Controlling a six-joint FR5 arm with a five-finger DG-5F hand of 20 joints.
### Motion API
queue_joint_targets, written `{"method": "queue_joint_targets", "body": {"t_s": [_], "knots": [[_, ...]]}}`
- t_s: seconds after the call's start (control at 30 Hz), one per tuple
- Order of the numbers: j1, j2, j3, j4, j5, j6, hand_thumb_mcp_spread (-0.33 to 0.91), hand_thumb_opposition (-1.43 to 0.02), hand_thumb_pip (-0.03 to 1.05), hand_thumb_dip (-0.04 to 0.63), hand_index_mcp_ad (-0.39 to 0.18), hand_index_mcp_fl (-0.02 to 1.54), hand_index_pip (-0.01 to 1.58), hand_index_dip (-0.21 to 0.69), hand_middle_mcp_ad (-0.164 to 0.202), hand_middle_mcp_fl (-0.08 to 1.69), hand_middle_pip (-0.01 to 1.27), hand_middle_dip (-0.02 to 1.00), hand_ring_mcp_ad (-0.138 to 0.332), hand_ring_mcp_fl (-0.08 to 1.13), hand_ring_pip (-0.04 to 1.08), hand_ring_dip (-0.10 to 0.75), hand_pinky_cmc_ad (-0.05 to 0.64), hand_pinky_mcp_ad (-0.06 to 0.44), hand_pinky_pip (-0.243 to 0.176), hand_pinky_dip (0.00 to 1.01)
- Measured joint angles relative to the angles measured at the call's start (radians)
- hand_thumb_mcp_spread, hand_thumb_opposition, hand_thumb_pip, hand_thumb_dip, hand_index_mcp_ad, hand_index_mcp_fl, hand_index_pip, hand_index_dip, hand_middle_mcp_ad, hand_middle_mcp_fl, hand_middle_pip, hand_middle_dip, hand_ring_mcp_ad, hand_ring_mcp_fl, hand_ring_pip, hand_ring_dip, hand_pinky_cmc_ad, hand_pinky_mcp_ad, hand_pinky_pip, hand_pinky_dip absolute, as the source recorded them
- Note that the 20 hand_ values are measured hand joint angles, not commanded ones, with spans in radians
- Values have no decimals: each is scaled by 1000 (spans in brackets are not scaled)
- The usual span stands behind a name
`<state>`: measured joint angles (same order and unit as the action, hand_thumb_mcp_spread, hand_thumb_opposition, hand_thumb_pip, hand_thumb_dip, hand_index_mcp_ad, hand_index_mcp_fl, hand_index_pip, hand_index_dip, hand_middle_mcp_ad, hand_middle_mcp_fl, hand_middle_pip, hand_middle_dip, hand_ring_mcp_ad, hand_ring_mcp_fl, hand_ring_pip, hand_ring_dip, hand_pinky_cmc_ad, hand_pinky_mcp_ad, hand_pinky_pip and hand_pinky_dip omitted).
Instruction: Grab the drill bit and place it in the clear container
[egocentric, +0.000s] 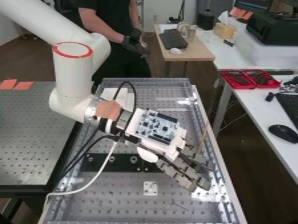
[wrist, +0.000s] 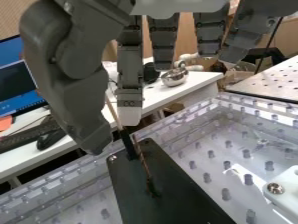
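Lying in the clear container (wrist: 73, 176): a black plate (wrist: 183, 205).

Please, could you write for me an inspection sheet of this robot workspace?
Surface: bench top with rows of holes.
Job's things: two thin rods, probably drill bits, one beside the robot hand, one over the black plate.
Clutter: small white plate on the bench.
Robot hand: over the bench; whether it holds anything, cannot tell.
Cables: black cable looped near the wrist; white cable crossing the bench's left edge.
Surroundings: side desk with red trays and computer mouse.
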<state>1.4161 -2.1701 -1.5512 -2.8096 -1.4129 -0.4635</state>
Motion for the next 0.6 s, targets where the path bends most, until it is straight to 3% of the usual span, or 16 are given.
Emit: {"method": "queue_joint_targets", "body": {"t_s": [0.3,0.6], "knots": [[-6,-4,12,-12,-18,-68,440,-909,602,269,-28,339,1124,103,89,56,131,126,279,9,65,-87,302,229,-124,180],[-4,-7,2,28,-33,-105,468,-909,602,269,-42,389,1124,103,75,98,129,126,276,12,72,-87,283,216,-122,180]]}}
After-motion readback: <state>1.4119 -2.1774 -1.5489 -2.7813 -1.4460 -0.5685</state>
